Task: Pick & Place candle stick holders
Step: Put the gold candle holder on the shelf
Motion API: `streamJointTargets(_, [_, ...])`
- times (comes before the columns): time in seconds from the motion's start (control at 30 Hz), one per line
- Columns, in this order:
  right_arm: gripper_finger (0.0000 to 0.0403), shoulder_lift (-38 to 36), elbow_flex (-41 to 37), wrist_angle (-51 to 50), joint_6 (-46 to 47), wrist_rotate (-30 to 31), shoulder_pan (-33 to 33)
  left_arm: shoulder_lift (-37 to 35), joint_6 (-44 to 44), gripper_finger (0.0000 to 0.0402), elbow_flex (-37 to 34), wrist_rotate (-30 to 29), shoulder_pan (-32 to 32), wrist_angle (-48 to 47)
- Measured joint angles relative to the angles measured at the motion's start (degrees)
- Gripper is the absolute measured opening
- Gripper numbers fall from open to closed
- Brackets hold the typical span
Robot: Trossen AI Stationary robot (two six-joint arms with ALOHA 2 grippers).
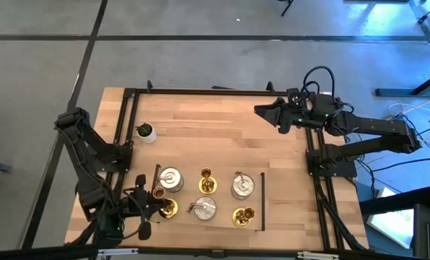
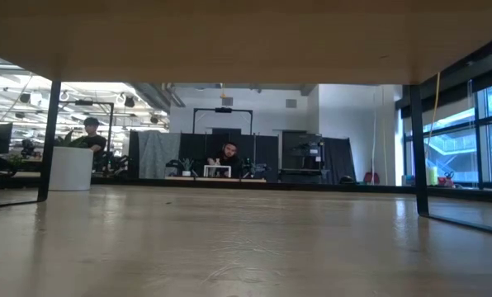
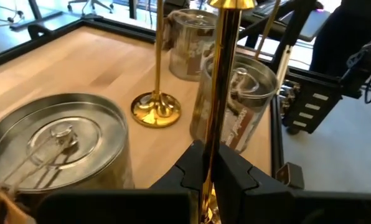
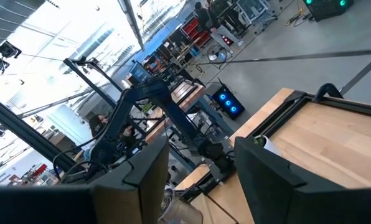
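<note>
Three squat silver holders and three gold ones are near the table's near edge. My left gripper is at the near left and is shut on the leftmost gold holder. The other gold holders stand free. One of them shows in the left wrist view, between silver holders. My right gripper hovers open and empty at the far right, and it also shows in the right wrist view. My left gripper pinches the gold holder's slim stem, well up its length, between its two fingers. The fingers come from the table's left side and lie across the stem. The stem stands upright. Its base shows in the high view, but I cannot tell whether it rests on the table.
A small plant in a white pot stands at the far left. A black frame runs round the table, and a black strip lies right of the holders. The table's far middle is bare wood. People sit in the room beyond.
</note>
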Motion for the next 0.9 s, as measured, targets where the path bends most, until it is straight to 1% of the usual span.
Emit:
streamJointTargets(0.23, [0.0186, 0.00, 0.00, 0.02, 0.00, 0.28, -0.01, 0.12, -1.87, 0.0012, 0.00, 1.31, 0.24, -3.18])
streamJointTargets(0.4, [0.0186, 0.00, 0.00, 0.02, 0.00, 0.83, -0.01, 0.31, -2.53, 0.0012, 0.00, -0.19, 0.50, -3.03])
streamJointTargets(0.9, [0.0186, 0.00, 0.00, 0.00, 0.16, 0.94, -0.01, 3.65, -4.44, 0.0012, 0.00, 0.80, 0.44, -0.31])
